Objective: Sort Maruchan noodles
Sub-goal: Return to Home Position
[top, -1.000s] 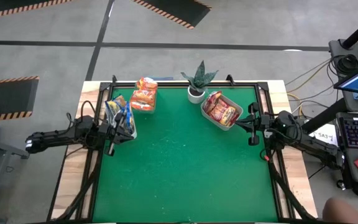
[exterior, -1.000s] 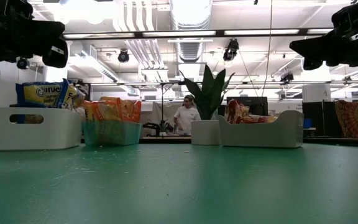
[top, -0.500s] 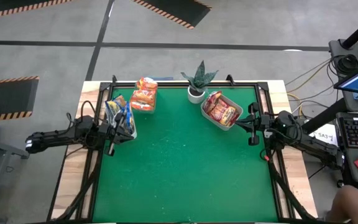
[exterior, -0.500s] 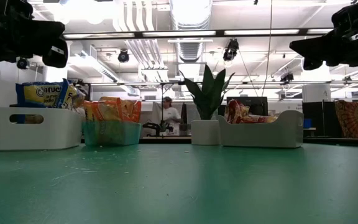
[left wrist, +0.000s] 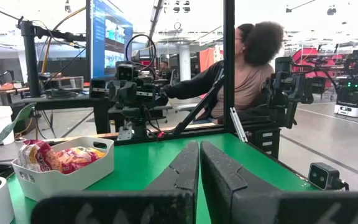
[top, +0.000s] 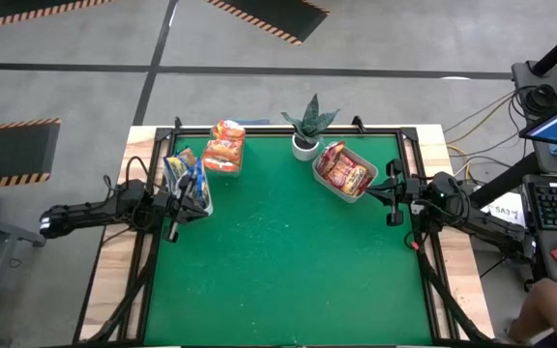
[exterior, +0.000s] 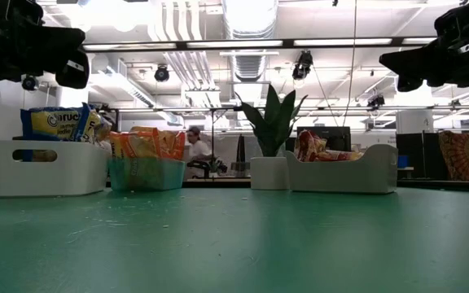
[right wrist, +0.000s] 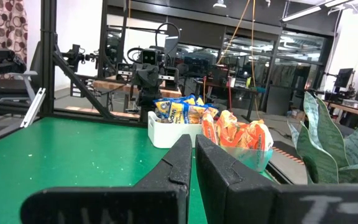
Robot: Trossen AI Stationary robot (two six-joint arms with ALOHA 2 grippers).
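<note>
Both arms are hanging back at the sides of the bench. The left gripper is hovering just beside the white bin, fingers pressed together and holding nothing. The right gripper is doing the same near the grey bin. The yellow-and-blue noodle packs are sitting in the white bin, the orange packs in the teal bin, and the red packs in the grey bin.

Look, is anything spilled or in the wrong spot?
Nothing stands out. The blue-and-yellow packets sit in the white bin, the orange packets in the teal bin, the red packets in the grey bin. None lies on the green mat. The plant stands upright. The left gripper and right gripper are shut, at the table's sides.
</note>
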